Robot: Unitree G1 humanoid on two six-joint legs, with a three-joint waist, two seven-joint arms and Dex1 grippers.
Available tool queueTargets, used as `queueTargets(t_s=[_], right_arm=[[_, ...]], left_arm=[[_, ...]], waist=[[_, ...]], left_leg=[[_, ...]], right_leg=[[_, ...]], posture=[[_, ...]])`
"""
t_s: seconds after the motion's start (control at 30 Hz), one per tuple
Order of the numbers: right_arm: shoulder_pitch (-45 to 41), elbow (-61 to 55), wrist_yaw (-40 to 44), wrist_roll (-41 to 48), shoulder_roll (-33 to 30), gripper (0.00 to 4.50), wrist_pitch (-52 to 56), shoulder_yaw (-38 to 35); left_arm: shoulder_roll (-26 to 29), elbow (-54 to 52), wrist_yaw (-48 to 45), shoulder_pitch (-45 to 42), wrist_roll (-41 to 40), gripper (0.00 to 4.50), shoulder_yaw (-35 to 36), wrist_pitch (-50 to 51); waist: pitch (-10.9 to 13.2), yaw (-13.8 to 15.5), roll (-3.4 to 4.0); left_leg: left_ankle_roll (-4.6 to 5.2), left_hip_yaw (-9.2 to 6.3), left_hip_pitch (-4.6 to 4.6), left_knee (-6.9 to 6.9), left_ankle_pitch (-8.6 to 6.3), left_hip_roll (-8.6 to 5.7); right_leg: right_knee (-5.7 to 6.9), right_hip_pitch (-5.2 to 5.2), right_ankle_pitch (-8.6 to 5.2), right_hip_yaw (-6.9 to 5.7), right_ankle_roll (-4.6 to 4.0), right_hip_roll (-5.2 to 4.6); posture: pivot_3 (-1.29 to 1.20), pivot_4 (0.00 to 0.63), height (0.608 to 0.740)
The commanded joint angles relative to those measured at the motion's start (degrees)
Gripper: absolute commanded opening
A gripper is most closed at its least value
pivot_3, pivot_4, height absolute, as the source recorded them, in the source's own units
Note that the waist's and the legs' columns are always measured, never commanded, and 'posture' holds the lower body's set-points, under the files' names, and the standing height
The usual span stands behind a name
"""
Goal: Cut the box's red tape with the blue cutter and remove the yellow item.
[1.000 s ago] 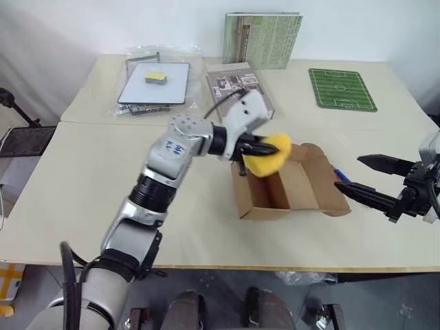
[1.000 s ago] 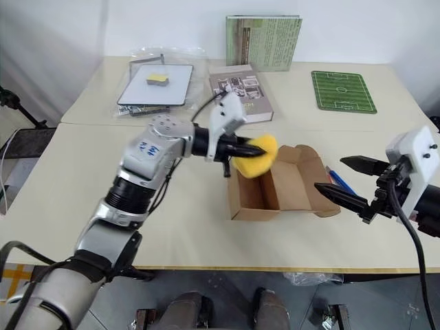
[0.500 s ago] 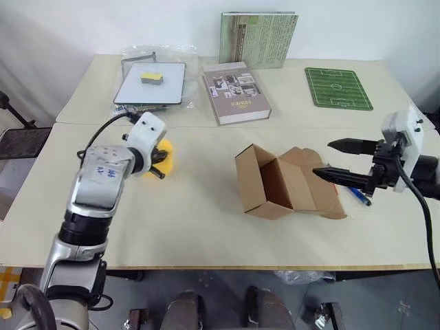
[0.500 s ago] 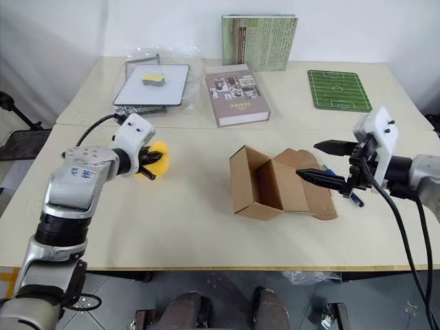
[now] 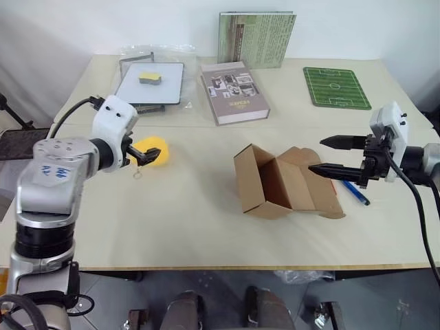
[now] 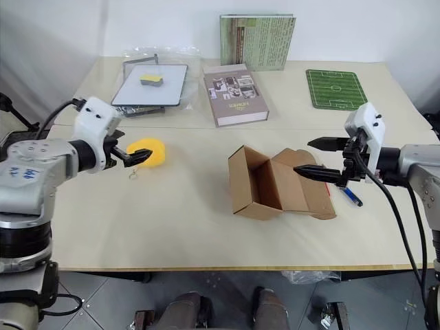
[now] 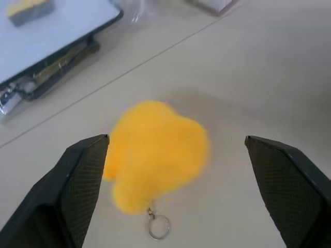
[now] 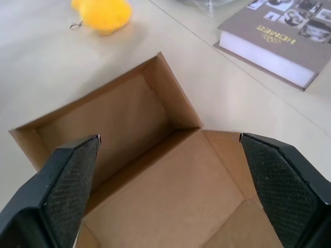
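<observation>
The yellow item (image 5: 154,150), a fuzzy lump with a small key ring, lies on the table left of the box. My left gripper (image 5: 141,155) is open just above it, its fingers (image 7: 83,181) spread wide and holding nothing. The box (image 5: 275,185) sits open in the middle with its flaps spread and its inside (image 8: 114,129) empty. My right gripper (image 5: 316,156) hangs open and empty over the box's right flap. The blue cutter (image 5: 356,192) lies on the table to the right of the box, below that gripper. The red tape is hidden.
A grey book (image 5: 235,93) lies behind the box, and a green-covered book (image 5: 256,39) stands against the back wall. A green football-pitch mat (image 5: 333,87) is at the back right. A white board carrying a small yellow block (image 5: 150,77) lies at the back left.
My left gripper carried the yellow item from the box leftward across the table, then opened and let it go. The right gripper moved in over the box's right flap.
</observation>
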Motion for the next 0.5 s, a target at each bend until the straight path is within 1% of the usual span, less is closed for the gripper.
queueTargets(t_s=[0.03,0.07,0.13,0.23,0.27,0.3,0.37,0.5], right_arm=[[2.12,0.88,3.39,-1.84,-1.56,4.50,-6.06,-3.58],[3.23,1.78,3.86,-2.83,-1.23,4.50,-8.84,-4.45],[6.68,5.19,5.23,-5.01,-1.05,4.50,-14.54,-6.43],[12.61,11.46,10.25,-9.91,-2.92,4.50,-24.27,-6.38],[14.11,13.70,11.68,-11.51,-3.57,4.50,-27.03,-5.82],[15.37,16.26,12.69,-12.91,-3.85,4.50,-29.53,-5.38],[17.18,19.50,14.29,-14.92,-4.26,4.50,-32.65,-4.62],[17.36,23.32,12.65,-16.10,-2.50,4.50,-33.27,-4.88]], left_arm=[[-2.90,-6.81,-4.16,4.91,-6.45,4.46,2.72,-7.23],[-5.14,-8.21,-5.22,7.24,-8.80,4.46,4.12,-9.71],[-7.55,-9.09,-7.26,13.02,-11.98,4.46,6.13,-13.91],[-13.60,-8.91,-9.83,21.75,-15.60,4.46,11.37,-28.68],[-14.37,-8.84,-10.05,24.23,-16.14,4.46,11.99,-30.57],[-13.68,-8.95,-11.82,27.68,-15.38,4.46,10.75,-33.60],[-12.58,-8.94,-15.34,33.33,-16.94,4.46,9.41,-35.15],[-12.81,-7.23,-18.30,40.28,-16.69,4.46,7.97,-44.28]], waist=[[-0.01,0.10,0.02],[-0.01,0.15,0.02],[0.00,0.11,0.00],[0.00,-0.05,0.01],[0.00,-0.09,0.01],[-0.01,-0.16,0.02],[-0.02,-0.25,0.07],[0.02,-0.49,0.12]], left_leg=[[-0.03,0.00,0.03,-0.01,-0.01,0.02],[-0.03,-0.01,0.03,0.00,-0.02,0.04],[-0.03,-0.01,0.00,0.00,-0.02,0.05],[-0.05,0.10,0.04,0.00,-0.03,0.00],[-0.05,0.20,0.03,0.00,-0.03,0.00],[-0.05,0.29,0.05,0.01,-0.03,0.02],[-0.05,0.60,0.19,0.00,-0.02,0.02],[-0.05,0.68,0.75,-0.10,-0.03,0.06]], right_leg=[[0.02,0.01,0.00,0.02,0.00,-0.01],[0.03,0.01,0.00,0.00,0.00,-0.02],[-0.01,0.02,0.00,0.01,0.00,-0.06],[0.01,0.03,0.00,-0.01,0.00,-0.02],[-0.02,0.02,-0.01,-0.02,-0.01,0.00],[-0.02,0.03,-0.01,-0.01,-0.02,0.00],[0.03,0.08,-0.02,0.07,-0.03,0.00],[0.22,0.20,-0.03,0.61,-0.05,0.00]], posture=[[0.00,0.150,0.740],[0.00,0.150,0.740],[0.00,0.150,0.740],[0.00,0.150,0.740],[0.00,0.150,0.740],[0.00,0.150,0.740],[0.00,0.150,0.740],[0.00,0.150,0.740]])
